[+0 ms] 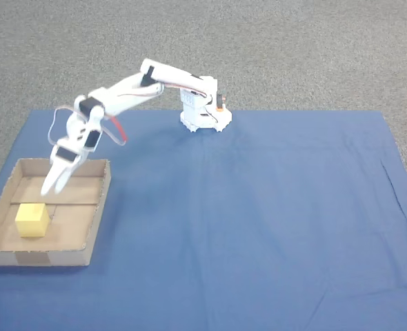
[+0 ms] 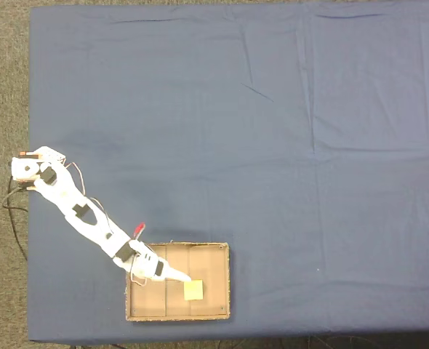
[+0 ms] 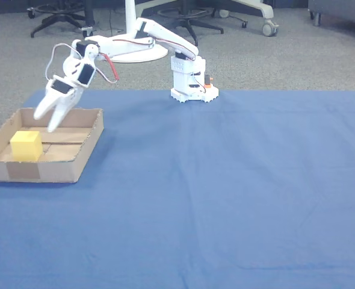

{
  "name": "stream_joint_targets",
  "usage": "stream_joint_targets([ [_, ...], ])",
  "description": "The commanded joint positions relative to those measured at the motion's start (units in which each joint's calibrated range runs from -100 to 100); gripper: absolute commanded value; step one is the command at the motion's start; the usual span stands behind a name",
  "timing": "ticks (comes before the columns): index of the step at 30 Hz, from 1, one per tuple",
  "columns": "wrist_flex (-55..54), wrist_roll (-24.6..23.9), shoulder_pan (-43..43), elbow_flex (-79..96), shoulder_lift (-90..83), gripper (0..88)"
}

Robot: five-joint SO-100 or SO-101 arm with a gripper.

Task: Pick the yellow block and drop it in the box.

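At the lower left of a fixed view, the yellow block [image 1: 32, 219] sits on the floor of the box [image 1: 98, 207], near its front wall. The white claw [image 1: 54, 185] hangs over the box's rear part, above and apart from the block, holding nothing. In the other view its two fingers [image 3: 43, 106] are wide apart, tips down, over the blue-covered table [image 3: 225, 180].

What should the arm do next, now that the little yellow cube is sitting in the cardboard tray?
Probably lift up and pull back toward its base. The yellow block already rests on the floor of the box, and the gripper hangs above it with its fingers wide apart, holding nothing, so nothing seems left to carry.
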Motion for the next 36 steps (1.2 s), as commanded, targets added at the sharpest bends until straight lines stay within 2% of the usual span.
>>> stream_joint_targets([
  [1,7.48,-3.17,-4.31,13.93,-29.33,48.3],
  [2,10.95,-4.54,-7.22,19.72,-40.64,46.5],
  [5,21.53,-8.64,-20.27,32.75,-72.89,32.6],
  [7,20.54,-10.74,-29.32,50.76,-94.84,18.0],
  [9,19.88,-12.31,-34.35,71.40,-114.26,15.4],
  [12,13.10,-15.87,-36.24,99.18,-131.90,10.9],
  [14,4.50,-18.17,-37.26,118.09,-140.85,0.2],
  [17,-4.51,-18.41,-39.54,138.82,-148.79,0.2],
  [20,-12.61,-16.51,-39.54,150.94,-148.79,0.2],
  [24,-7.73,-17.00,-40.56,151.31,-148.87,0.2],
  [28,-7.82,-17.68,-40.56,151.31,-148.87,0.2],
  [32,-7.82,-15.73,-42.29,151.31,-148.79,0.2],
  [36,-7.82,-17.29,-41.74,151.31,-148.79,0.2],
])
